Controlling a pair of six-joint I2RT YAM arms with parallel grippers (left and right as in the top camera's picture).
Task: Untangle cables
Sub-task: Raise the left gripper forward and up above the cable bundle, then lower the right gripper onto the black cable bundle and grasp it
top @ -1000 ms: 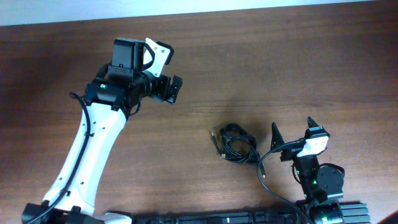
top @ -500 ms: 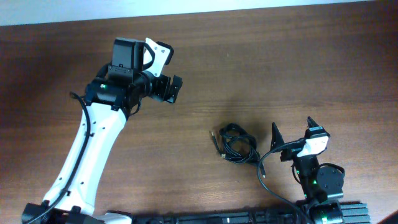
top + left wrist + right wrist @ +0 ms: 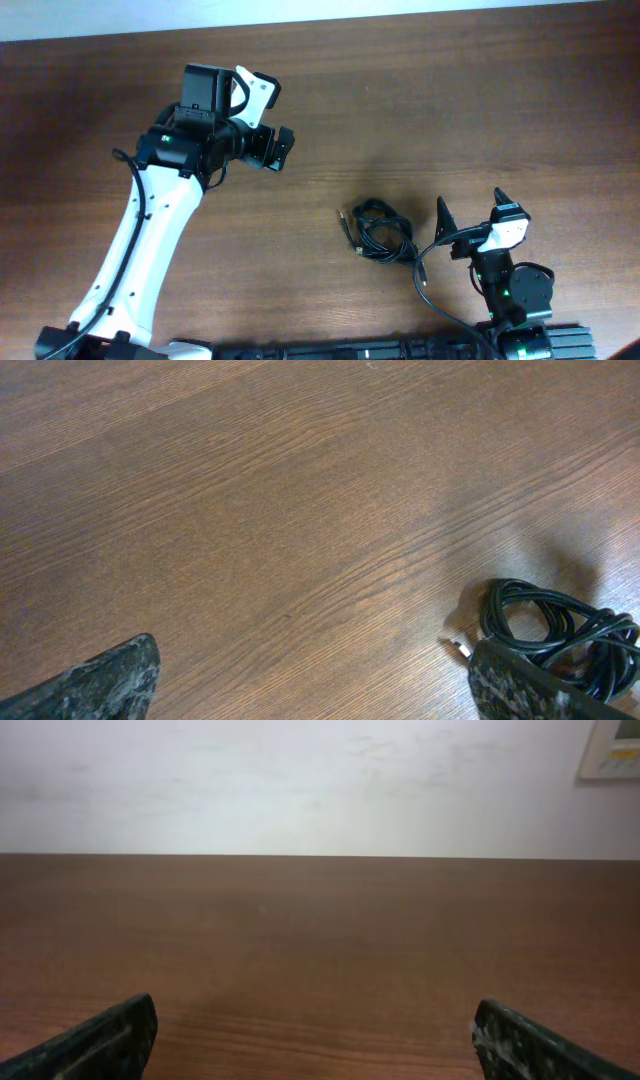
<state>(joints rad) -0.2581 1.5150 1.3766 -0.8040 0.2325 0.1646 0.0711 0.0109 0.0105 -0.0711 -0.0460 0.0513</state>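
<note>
Nothing of the untangling looked done. The cables (image 3: 378, 232) lay in one tight black knot on the table (image 3: 500, 100), with loops crossing and a plug (image 3: 345, 222) poking out on the side away from the right gripper (image 3: 473, 210). Neither claw touched them.

The left gripper (image 3: 275, 148) hovered well apart from the cables, beyond the plug side. Its fingers were spread wide with nothing between them. The right gripper sat near the cables on their opposite side, its fingers also apart and empty. By my judgement the whole job was left: reaching in, taking a strand, and drawing the loops apart.

How many cables made up the knot could not be told, nor where their other ends ran. In the left wrist view one finger (image 3: 530, 685) covered the near edge of the cables and the frame cut off their far side. The right wrist camera showed only bare table and wall (image 3: 300, 780), with no cables in sight.
</note>
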